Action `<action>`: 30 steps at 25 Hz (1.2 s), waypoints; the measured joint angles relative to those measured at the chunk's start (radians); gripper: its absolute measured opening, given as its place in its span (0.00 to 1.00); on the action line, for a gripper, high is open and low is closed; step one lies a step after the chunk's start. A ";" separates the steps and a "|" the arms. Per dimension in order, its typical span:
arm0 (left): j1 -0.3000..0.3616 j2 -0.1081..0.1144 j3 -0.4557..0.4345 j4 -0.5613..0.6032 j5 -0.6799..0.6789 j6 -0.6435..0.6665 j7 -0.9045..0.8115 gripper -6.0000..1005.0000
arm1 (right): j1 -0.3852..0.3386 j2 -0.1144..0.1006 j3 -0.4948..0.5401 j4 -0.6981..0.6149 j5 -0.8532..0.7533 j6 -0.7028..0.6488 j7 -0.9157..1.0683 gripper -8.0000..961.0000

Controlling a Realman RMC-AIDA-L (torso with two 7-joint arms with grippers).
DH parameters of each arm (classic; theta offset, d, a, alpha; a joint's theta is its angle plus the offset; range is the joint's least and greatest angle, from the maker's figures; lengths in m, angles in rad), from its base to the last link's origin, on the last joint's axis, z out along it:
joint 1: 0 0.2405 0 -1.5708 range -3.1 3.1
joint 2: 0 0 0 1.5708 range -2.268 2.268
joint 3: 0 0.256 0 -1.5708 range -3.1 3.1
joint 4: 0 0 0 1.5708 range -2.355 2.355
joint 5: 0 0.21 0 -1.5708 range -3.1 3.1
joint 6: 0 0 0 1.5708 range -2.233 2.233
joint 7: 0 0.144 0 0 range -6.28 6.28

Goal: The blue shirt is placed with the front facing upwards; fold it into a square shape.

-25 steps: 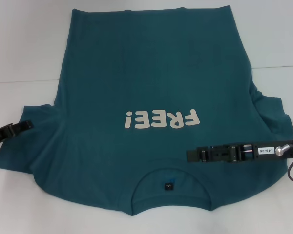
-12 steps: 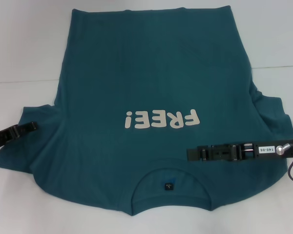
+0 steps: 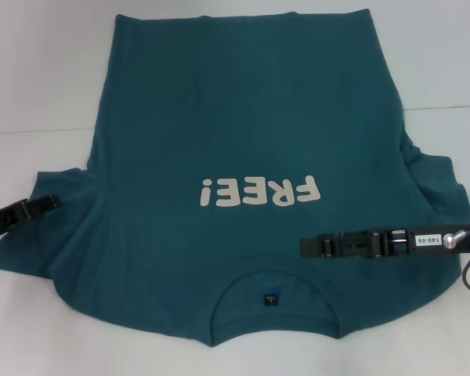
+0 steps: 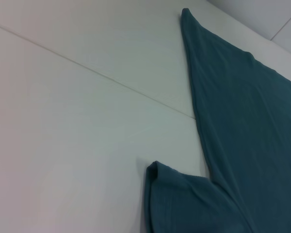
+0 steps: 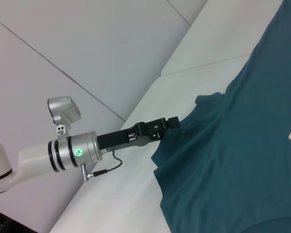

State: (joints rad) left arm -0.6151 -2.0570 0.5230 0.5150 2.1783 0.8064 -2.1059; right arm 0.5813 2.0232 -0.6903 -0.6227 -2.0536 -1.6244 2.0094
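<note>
A large dark teal-blue short-sleeved cotton T-shirt point(image 3: 243, 157) is lying flat and face-up on the white table point(image 3: 39, 78), its collar nearest the robot and its hem stretching away. The right gripper point(image 3: 304, 247) is reaching across the shoulder cloth, the white "FREE!" print point(image 3: 258, 190) sitting just beyond its tip; the left gripper point(image 3: 53, 201) is nosing at the opposite sleeve's edge. Whether either set of jaws is parted or clenched cannot be told. No fold appears started; the left arm seems to be lining up a grasp while the right hangs still, and each next needs to pinch cloth.
</note>
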 joint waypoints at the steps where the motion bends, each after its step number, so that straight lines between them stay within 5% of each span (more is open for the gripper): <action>1: -0.001 0.001 0.000 0.000 0.007 0.002 -0.008 0.80 | 0.000 0.000 0.000 0.000 0.000 0.000 0.000 0.98; 11: -0.009 0.000 0.011 0.030 0.071 0.040 -0.071 0.75 | 0.000 0.000 0.003 0.002 0.000 0.000 0.000 0.98; 28: -0.011 -0.003 0.015 0.037 0.066 0.041 -0.064 0.07 | -0.001 0.000 0.004 0.002 0.000 0.002 0.000 0.98; 30: -0.011 -0.003 0.015 0.045 0.066 0.046 -0.063 0.06 | -0.002 0.000 0.004 0.002 0.000 0.002 0.000 0.98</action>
State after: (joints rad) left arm -0.6259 -2.0602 0.5385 0.5596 2.2448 0.8519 -2.1694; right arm 0.5798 2.0233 -0.6861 -0.6212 -2.0539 -1.6228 2.0095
